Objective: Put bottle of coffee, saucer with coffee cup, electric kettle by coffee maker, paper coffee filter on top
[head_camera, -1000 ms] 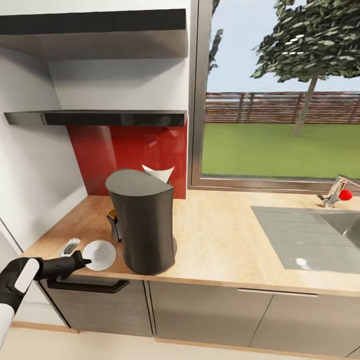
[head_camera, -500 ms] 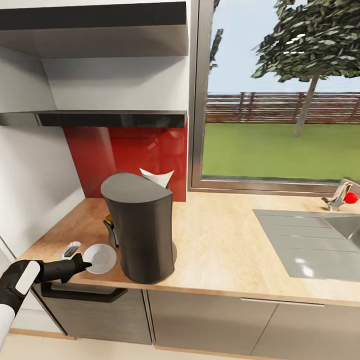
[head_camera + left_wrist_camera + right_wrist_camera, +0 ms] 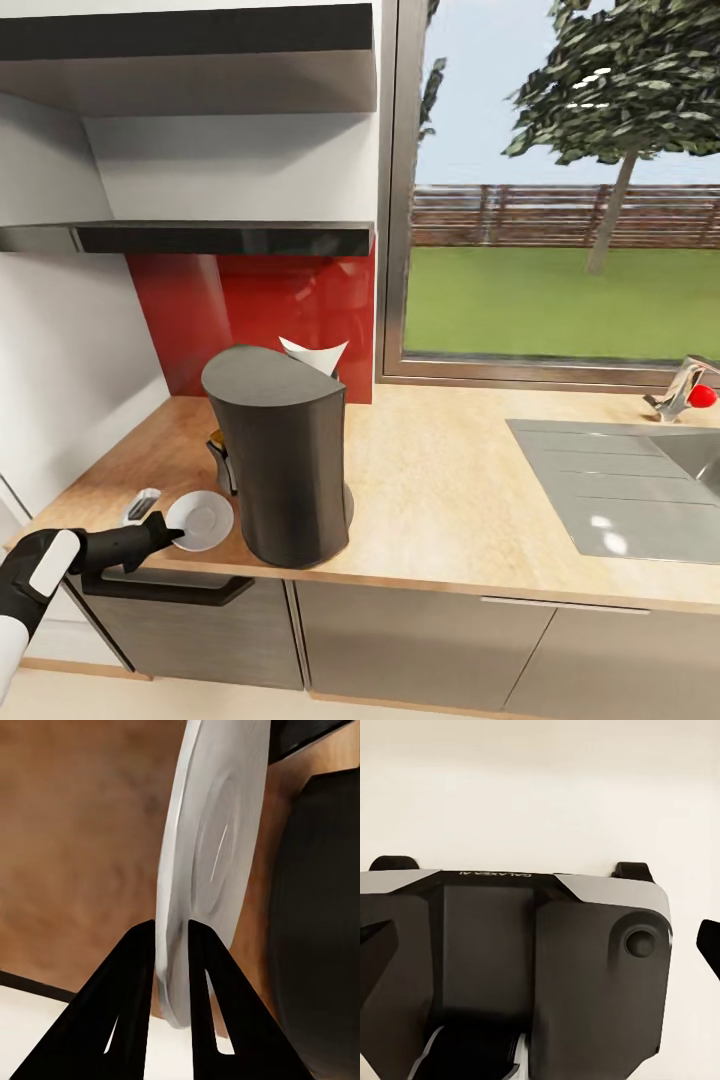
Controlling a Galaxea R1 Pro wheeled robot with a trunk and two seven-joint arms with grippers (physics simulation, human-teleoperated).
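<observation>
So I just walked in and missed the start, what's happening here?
The robot's left gripper has its jaws closed on the rim of the saucer, at the front edge of the kitchen countertop beside the coffee maker. A white paper filter pokes up behind the coffee maker's top.

Home kitchen: wood countertop, steel sink, red backsplash, garden window.

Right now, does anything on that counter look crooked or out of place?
Mostly tidy. The white saucer sits at the counter's front edge beside the coffee maker, its rim pinched by the left gripper. No cup is on it. A white paper filter pokes up behind the machine.
</observation>
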